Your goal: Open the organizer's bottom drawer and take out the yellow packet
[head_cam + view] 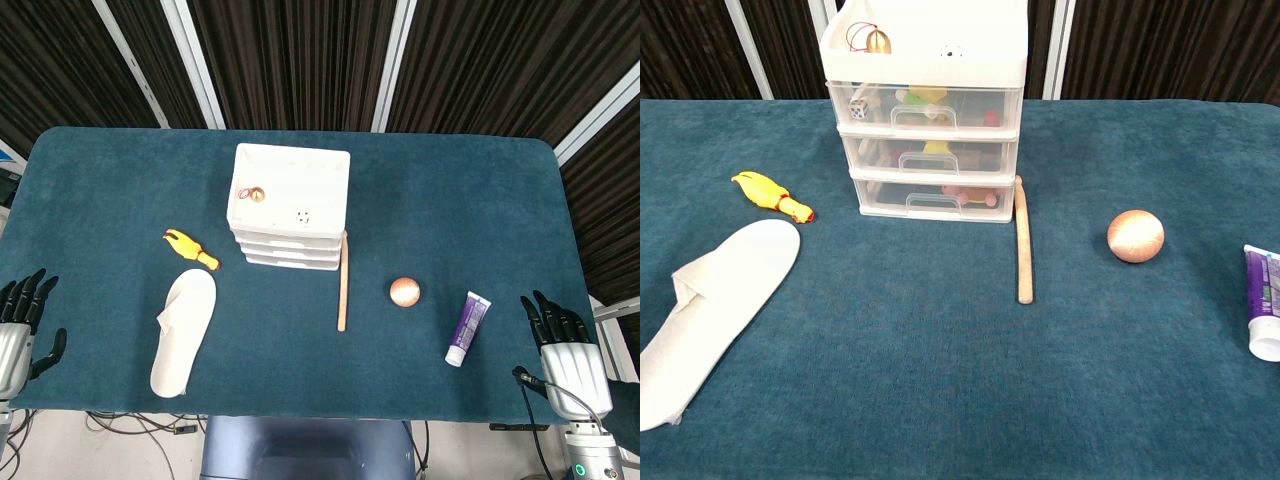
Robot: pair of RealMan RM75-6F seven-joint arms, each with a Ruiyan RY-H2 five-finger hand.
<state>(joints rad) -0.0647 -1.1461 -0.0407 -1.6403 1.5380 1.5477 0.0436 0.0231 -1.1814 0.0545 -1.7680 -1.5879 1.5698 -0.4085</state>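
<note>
Drawers all closed on organizer (925, 110) mid-desk, both hands idle w/ fingers spread at near corners (left (22, 320), right (565, 345)), so hook bottom handle (933, 203), pull straight, brace body; yellow packet not discernible through bottom front.

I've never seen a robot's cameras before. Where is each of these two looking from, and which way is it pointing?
Head view: high up, looking steeply down on the whole table; the left hand and right hand show at the near corners, both open.
Chest view: well above the table, facing forward and down at a slant toward the drawer unit's front; no part of the robot shows.
Both share: the drawer unit, slipper, rubber chicken, stick, ball and tube.
</note>
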